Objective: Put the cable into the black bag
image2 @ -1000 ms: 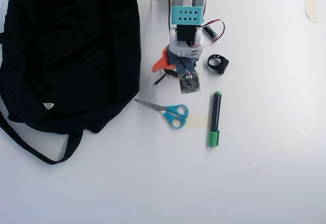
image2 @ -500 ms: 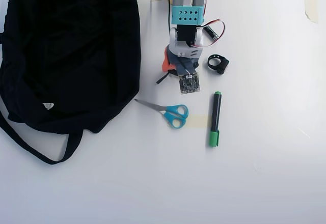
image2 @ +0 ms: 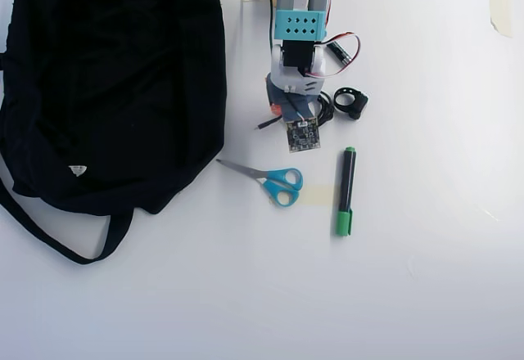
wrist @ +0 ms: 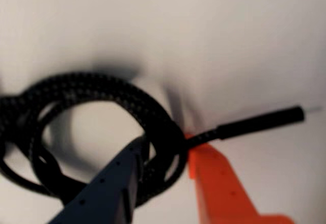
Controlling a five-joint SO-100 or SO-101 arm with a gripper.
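Looking at materials first: the cable is braided black cord with a speckled weave, wound in a loose round coil, one short straight plug end sticking out to the right in the wrist view. The black bag is soft matte fabric, slumped flat, with a thin strap looping out at its lower left and a tiny white label near the bottom edge. Scissors have blue plastic handles and bare metal blades. The marker is black with a green cap. A small thick black ring strap lies just right of the arm.

The surface is plain white and smooth, with bits of pale tape at the top and the right edge.

The hand has one dark blue-grey finger inside the coil and one orange finger outside it, pressed in on the cord strands between them. In the overhead view the cable sits under the hand, near the ring strap and well apart from the bag.
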